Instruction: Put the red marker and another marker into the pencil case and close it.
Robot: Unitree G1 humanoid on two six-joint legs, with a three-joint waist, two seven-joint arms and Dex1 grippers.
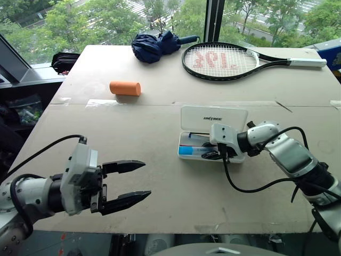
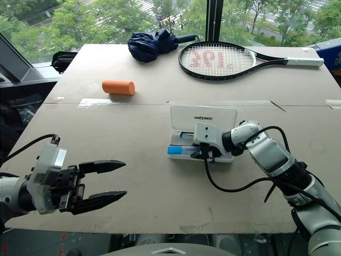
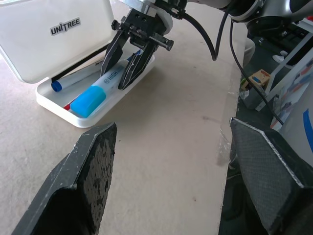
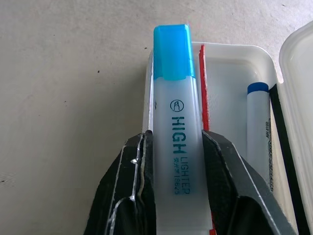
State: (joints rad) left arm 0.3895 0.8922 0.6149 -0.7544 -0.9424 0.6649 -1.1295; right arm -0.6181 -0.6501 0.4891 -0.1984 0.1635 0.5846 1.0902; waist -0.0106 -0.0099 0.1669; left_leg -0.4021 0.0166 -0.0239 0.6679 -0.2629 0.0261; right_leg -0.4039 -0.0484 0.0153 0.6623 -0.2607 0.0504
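A blue-capped highlighter (image 4: 174,147) is laid lengthwise along the open pencil case (image 1: 213,118), cap leftward, pinched by the right hand (image 3: 125,66); the left hand (image 1: 125,184) is spread over the surface (image 1: 160,181)

Soft, even daylight comes through the windows (image 1: 106,21) along the top of the frame, leaving the table (image 1: 160,128) bright with only faint shadows, no harsh glare, and all views sharp apart from slight softness up close.
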